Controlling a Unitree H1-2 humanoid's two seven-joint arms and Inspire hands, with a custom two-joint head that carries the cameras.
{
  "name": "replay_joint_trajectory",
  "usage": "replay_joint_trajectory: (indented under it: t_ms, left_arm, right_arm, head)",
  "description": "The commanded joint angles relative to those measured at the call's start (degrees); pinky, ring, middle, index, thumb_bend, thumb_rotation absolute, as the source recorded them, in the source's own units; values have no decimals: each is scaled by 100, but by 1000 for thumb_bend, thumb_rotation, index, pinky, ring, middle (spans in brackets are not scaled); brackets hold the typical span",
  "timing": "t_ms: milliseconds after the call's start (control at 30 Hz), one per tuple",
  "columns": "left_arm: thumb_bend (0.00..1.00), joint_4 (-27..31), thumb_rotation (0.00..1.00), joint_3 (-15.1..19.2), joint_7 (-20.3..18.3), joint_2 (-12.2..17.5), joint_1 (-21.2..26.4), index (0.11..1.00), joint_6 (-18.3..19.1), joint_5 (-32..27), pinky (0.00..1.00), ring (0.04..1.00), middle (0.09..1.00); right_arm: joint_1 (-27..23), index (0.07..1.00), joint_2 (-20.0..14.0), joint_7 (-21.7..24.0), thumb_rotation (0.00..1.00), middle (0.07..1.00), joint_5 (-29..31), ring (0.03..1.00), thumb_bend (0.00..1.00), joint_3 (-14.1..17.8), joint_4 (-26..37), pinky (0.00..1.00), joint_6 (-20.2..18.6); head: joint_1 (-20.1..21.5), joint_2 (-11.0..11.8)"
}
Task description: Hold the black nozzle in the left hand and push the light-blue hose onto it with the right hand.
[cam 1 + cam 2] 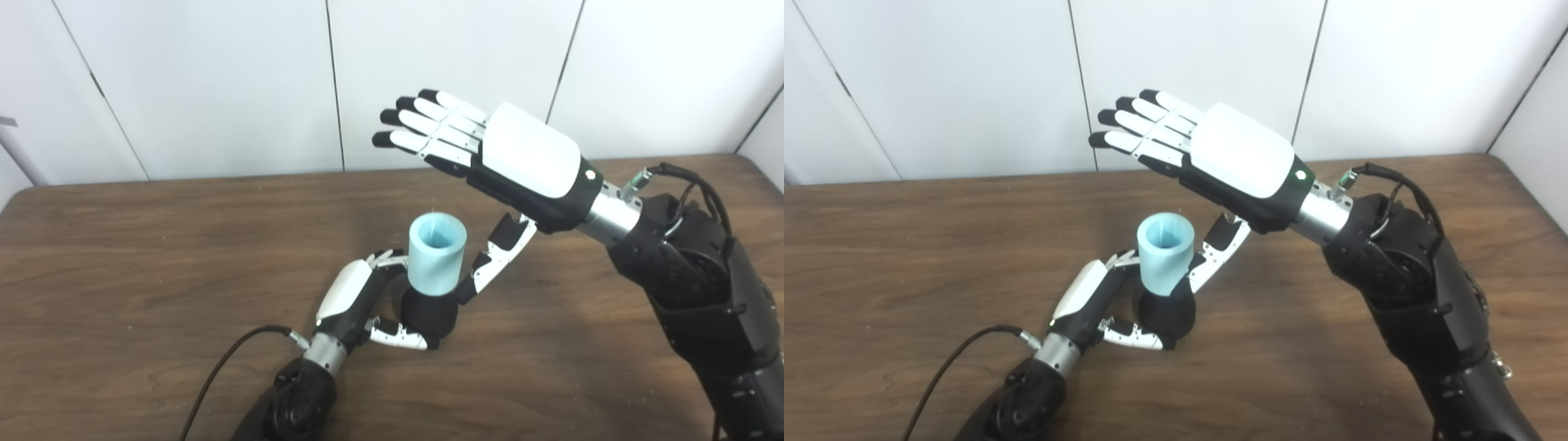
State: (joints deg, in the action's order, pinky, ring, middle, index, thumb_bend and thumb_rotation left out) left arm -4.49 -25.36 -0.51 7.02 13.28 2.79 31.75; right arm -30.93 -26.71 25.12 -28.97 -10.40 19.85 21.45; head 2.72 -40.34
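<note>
On nozzle (429, 315): light-blue hose (436, 254) upright | left hand (361, 303) grips nozzle | right hand (514, 159) spread

The left robot hand (1096, 300) is closed around the black nozzle (1167, 312), its thumb wrapped under the nozzle's base, low over the brown wooden table (906, 245). The light-blue hose (1165, 252) sits on top of the nozzle, tilted slightly, open end up. The right robot hand (1213, 159) is raised above and behind the hose, fingers (1133, 125) straight and spread, holding nothing; its thumb points down beside the hose. A black cable (949, 361) runs from the left wrist.
</note>
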Motion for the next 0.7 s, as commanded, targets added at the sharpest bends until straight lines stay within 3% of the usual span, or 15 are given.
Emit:
replay_joint_trajectory:
  t_ms: [0,200,300,400,667]
  left_arm:
    - [521,-198,73,-66,-183,120,-234,485,220,227,1000,939,805]
    - [521,-195,73,-65,-191,117,-224,485,229,227,1000,938,805]
    - [521,-189,73,-61,-195,119,-222,485,240,224,1000,938,805]
    - [521,-177,73,-63,-194,114,-229,485,248,227,1000,938,805]
    - [521,-170,73,-49,-192,118,-226,485,251,222,1000,938,805]
  right_arm:
    - [-187,999,-272,103,563,1000,247,1000,1000,8,69,1000,149]
    - [-179,1000,-490,273,547,1000,163,1000,1000,-129,33,1000,347]
    - [-153,1000,-571,403,637,1000,207,1000,1000,-212,7,1000,385]
    - [-70,1000,-572,498,662,1000,465,1000,1000,-281,-31,1000,361]
    - [-13,1000,-655,925,621,1000,963,1000,1000,-439,-92,1000,162]
  head:
    - [-10,-19]
    - [-22,-27]
    - [-22,-27]
    - [-33,-28]
    - [-25,-37]
